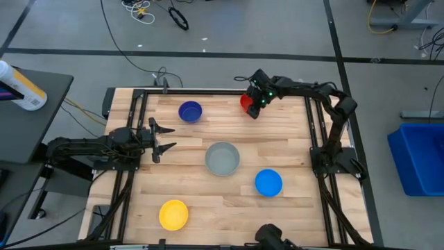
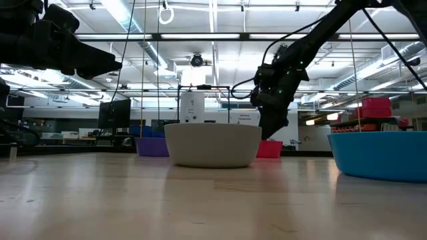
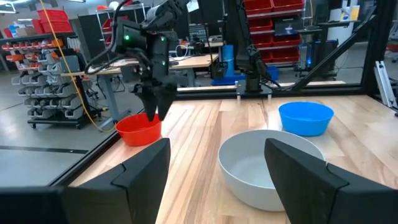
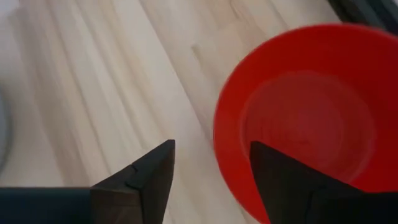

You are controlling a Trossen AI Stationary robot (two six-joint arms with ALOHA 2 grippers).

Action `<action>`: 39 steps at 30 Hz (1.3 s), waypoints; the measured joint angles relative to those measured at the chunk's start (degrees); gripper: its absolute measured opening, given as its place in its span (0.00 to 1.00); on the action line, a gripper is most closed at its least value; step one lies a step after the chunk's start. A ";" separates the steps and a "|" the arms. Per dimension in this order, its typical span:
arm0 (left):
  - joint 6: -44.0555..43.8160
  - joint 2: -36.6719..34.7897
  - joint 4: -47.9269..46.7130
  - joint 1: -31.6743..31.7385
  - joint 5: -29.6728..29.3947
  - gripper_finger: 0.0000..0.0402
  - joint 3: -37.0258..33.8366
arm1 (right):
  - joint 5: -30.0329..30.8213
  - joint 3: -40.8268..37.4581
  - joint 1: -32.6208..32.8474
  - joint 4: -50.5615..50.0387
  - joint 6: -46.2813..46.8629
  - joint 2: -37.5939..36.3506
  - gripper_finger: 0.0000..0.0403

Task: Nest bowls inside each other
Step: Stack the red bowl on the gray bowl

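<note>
Five bowls rest on their bases on the wooden table (image 1: 291, 139): red (image 1: 244, 101) at the far side, dark blue (image 1: 190, 111) far left, grey (image 1: 223, 158) in the middle, light blue (image 1: 268, 182) near right, yellow (image 1: 173, 214) near left. My right gripper (image 4: 211, 146) is open and slants down over the red bowl (image 4: 311, 118). One finger (image 4: 286, 180) stands over the bowl's inside and the other (image 4: 149, 180) outside its rim. I see no touch. My left gripper (image 1: 166, 137) waits open at the left edge, level, facing the grey bowl (image 3: 261, 165).
Dark frame rails (image 1: 316, 125) run along the table's sides and far edge, close behind the red bowl. Bare wood lies between the bowls. Off the table stand a blue bin (image 1: 423, 156) at the right and a bottle (image 1: 21, 87) on a side table at the left.
</note>
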 joint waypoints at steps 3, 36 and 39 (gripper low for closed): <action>0.01 0.00 -0.15 -0.02 0.00 0.67 0.00 | 1.83 -0.02 0.15 -0.12 -0.08 1.27 0.54; -0.36 0.00 -2.40 -0.02 -0.42 0.67 -0.02 | 23.21 4.91 22.26 -0.73 3.22 0.85 0.00; -0.37 0.01 -2.55 -0.02 -0.64 0.67 -0.02 | 26.09 8.81 25.83 -4.52 4.14 -0.19 0.00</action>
